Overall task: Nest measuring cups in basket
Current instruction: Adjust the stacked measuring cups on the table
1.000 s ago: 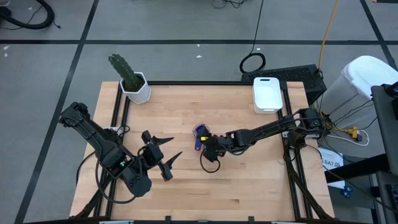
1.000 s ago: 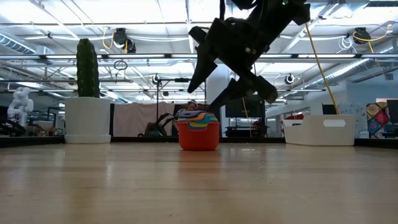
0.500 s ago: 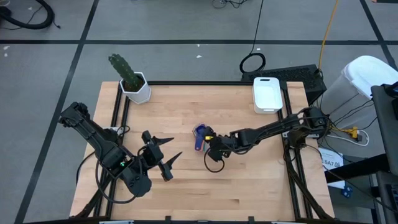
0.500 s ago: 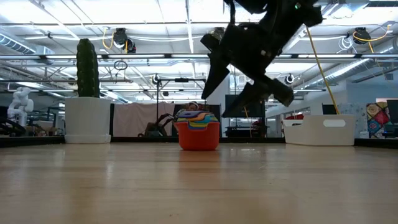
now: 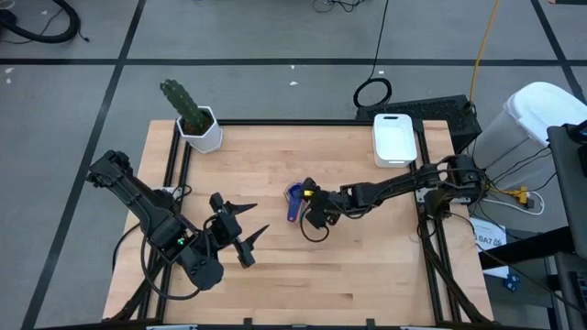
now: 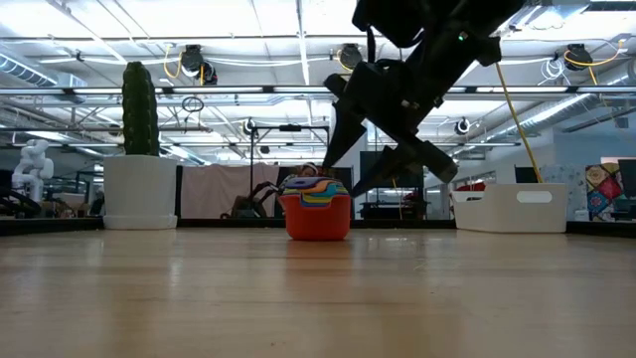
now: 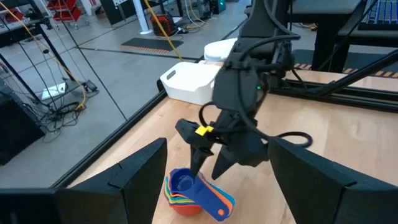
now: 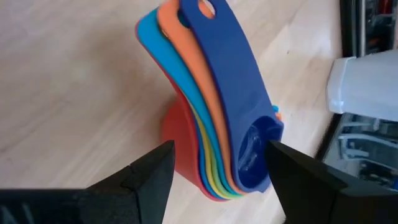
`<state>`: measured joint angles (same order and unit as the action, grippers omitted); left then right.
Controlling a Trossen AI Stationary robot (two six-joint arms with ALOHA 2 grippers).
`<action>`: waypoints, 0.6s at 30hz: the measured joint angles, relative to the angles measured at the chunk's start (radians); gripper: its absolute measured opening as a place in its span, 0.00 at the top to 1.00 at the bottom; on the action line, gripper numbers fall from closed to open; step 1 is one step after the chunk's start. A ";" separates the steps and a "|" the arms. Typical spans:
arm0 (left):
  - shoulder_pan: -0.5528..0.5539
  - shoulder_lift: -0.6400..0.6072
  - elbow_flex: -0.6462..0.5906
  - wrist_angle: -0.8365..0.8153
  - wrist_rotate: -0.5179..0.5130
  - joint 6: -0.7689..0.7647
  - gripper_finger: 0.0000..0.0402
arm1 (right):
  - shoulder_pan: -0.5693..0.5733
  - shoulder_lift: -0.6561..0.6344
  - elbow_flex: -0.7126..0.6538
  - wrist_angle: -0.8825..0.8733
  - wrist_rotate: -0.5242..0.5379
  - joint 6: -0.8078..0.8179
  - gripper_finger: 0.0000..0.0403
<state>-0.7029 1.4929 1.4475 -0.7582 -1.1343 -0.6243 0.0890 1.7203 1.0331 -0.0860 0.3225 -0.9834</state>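
The measuring cups [image 5: 293, 200] stand nested in one stack near the table's middle. The red cup [image 6: 318, 221] is outermost, with its base on the table. The dark blue cup [image 8: 249, 130] is on top, and the handles fan out to one side. My right gripper [image 5: 303, 203] hangs open just above and to the right of the stack, slanting down, with a finger [image 8: 143, 180] on either side of it and touching nothing. My left gripper [image 5: 260, 216] waits open at the near left, pointing at the stack. The white basket [image 5: 394, 137] sits at the far right edge.
A white hexagonal pot with a green cactus [image 5: 197, 124] stands at the far left corner. Bare wood lies between the cups and the basket. Black frame rails run along the table's left and right sides.
My right gripper has sunk a little toward the nested cups, shifted slightly toward the table's right and rolled a bit, staying open. The cups have not moved.
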 joint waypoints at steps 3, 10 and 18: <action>0.000 0.000 0.000 0.000 0.000 0.000 0.30 | -0.017 0.000 0.000 0.000 -0.016 0.007 0.40; 0.000 0.000 0.000 0.000 0.001 -0.001 0.30 | -0.043 0.000 0.000 -0.003 -0.091 0.029 0.40; 0.000 0.000 0.000 0.000 0.003 -0.001 0.30 | -0.045 0.001 0.000 -0.023 -0.129 0.050 0.40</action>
<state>-0.7029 1.4929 1.4475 -0.7582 -1.1308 -0.6258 0.0439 1.7210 1.0332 -0.1090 0.1936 -0.9335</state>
